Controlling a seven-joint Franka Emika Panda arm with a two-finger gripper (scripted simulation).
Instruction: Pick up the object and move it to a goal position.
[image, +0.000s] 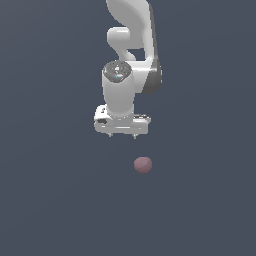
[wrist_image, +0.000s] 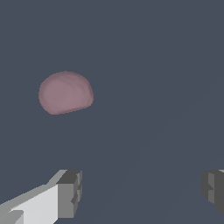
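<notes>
The object is a small dusty-pink ball (image: 143, 164) lying on the dark grey floor, a little toward the exterior view's right of my white gripper (image: 122, 136) and nearer the camera. The gripper hangs above the floor, pointing down, and stands apart from the ball. In the wrist view the ball (wrist_image: 65, 92) lies well clear of the two grey fingertips (wrist_image: 70, 194), which stand wide apart with only bare floor between them. My gripper (wrist_image: 141, 190) is open and holds nothing.
The white arm (image: 131, 45) rises behind the gripper toward the top of the exterior view. A plain dark grey surface (image: 60, 200) spreads all around.
</notes>
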